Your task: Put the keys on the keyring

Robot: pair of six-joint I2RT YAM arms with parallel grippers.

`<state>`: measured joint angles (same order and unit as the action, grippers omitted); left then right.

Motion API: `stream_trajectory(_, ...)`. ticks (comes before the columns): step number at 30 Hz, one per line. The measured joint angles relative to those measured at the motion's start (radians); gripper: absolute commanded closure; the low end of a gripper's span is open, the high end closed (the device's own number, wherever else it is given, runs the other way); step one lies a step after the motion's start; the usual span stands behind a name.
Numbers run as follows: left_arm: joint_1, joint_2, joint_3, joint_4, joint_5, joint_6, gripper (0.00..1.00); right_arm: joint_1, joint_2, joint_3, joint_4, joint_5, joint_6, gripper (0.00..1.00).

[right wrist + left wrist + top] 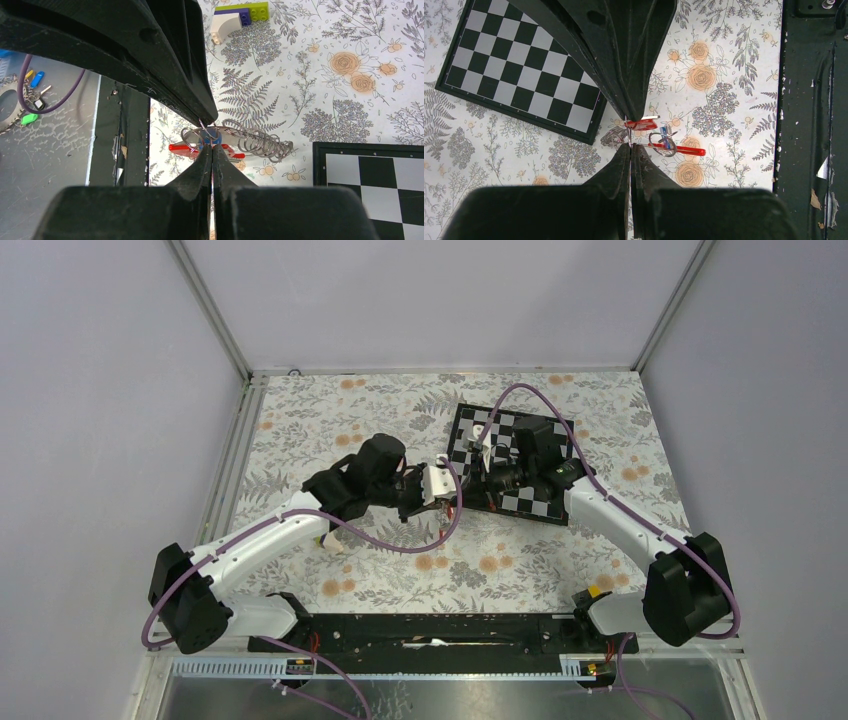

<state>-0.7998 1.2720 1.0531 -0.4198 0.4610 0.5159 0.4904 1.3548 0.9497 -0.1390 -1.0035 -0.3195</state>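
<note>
My left gripper [441, 498] and right gripper [468, 480] meet tip to tip over the middle of the table. In the left wrist view the left gripper [629, 135] is shut on a thin wire ring beside the red-tagged key [642, 123]. The blue-tagged key [666, 134] and the keyring's red section [684, 149] lie just right of it, with grey coils [613, 135] to the left. In the right wrist view the right gripper [211, 140] is shut on a thin wire loop in front of the blue tag [204, 142]. The keyring's grey strap [235, 132] and red section [181, 148] curve behind it.
The black-and-white chessboard [545, 505] lies under the right arm, and it also shows in the left wrist view [519, 65]. A yellow-green, purple and white block [240, 17] sits apart on the flowered cloth. A black rail [809, 100] runs along the table's near edge. A bunch of coloured keys [30, 102] lies beyond the rail.
</note>
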Motion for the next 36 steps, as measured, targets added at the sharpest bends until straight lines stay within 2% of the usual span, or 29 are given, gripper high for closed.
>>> stream_trajectory(18, 0.000, 0.000, 0.000, 0.000, 0.007, 0.000, 1.00, -0.001, 0.000, 0.000, -0.001, -0.003, 0.002, 0.99)
stream_trajectory(29, 0.027, -0.002, 0.001, -0.002, 0.086, -0.010, 1.00, -0.002, 0.005, -0.002, 0.003, -0.003, 0.013, 0.80)
stream_trajectory(36, 0.029, -0.002, 0.001, -0.002, 0.131, -0.016, 1.00, -0.006, 0.006, -0.007, 0.021, -0.004, 0.042, 0.75)
